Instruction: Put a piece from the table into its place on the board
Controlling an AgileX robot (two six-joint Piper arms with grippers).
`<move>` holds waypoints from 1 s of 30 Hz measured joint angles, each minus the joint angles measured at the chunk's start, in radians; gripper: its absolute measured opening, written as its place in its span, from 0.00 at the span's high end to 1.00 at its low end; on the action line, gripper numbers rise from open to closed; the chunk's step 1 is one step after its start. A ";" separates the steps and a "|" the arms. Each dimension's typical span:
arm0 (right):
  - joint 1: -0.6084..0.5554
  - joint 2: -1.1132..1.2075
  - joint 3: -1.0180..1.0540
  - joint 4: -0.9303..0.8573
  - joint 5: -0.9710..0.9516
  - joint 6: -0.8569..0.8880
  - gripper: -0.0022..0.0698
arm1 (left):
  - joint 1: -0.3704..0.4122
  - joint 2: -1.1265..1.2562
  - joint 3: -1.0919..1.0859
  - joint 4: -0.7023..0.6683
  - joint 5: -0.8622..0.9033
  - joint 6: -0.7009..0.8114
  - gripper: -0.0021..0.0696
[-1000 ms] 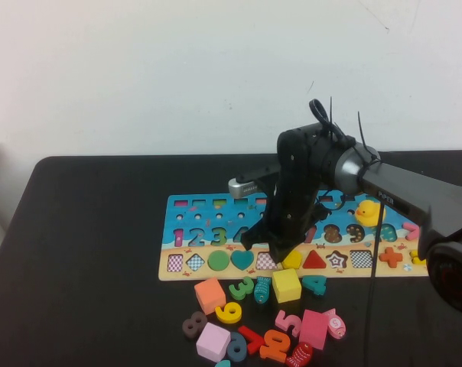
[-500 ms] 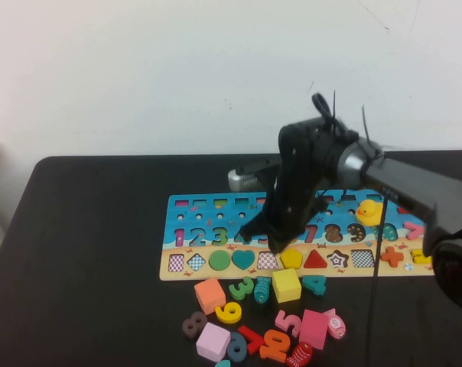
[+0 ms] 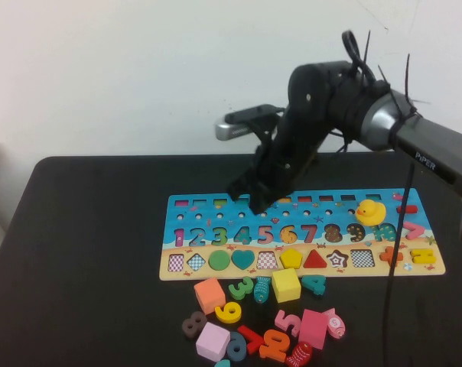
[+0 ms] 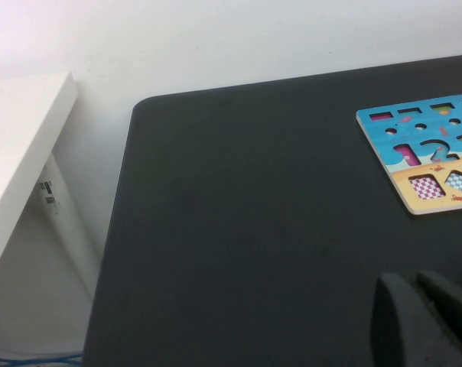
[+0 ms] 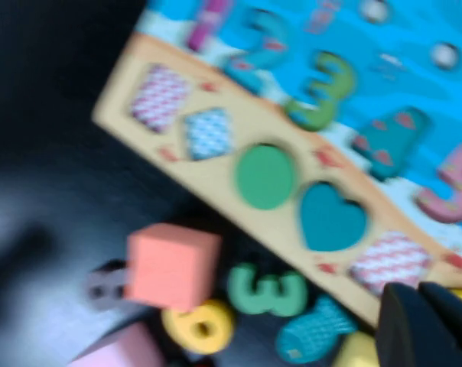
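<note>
Right claw (image 3: 255, 200) pressed together, empty, raised over board's (image 3: 300, 233) far edge | left claw (image 4: 426, 325) raised over bare table (image 3: 93, 252), apparently pressed together | pentagon piece (image 3: 291, 258) seated in its cut-out, between checkered square and red triangle (image 3: 315, 260) | yellow cube (image 3: 286, 284) just below | claw had lifted away since earlier frame.

High view: raised, my side, angled down on whole board (image 3: 300, 233). My left wrist view: raised, beside board's checkered end (image 4: 434, 164). My right wrist view: close above same end (image 5: 216, 145).
</note>
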 joint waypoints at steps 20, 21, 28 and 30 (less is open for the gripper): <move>0.171 -0.641 0.452 0.087 -0.259 -0.179 0.94 | 0.000 0.000 0.000 0.000 0.000 0.000 0.97; 0.171 -0.697 0.506 0.087 -0.291 -0.179 0.94 | 0.000 0.000 0.000 0.000 0.000 0.000 0.97; 0.171 -1.056 0.883 0.099 -0.496 -0.165 0.94 | 0.000 0.000 0.000 -0.002 0.000 0.000 0.97; 0.171 -1.144 0.991 0.124 -0.544 -0.158 0.94 | 0.000 0.000 0.000 -0.002 0.000 0.000 0.97</move>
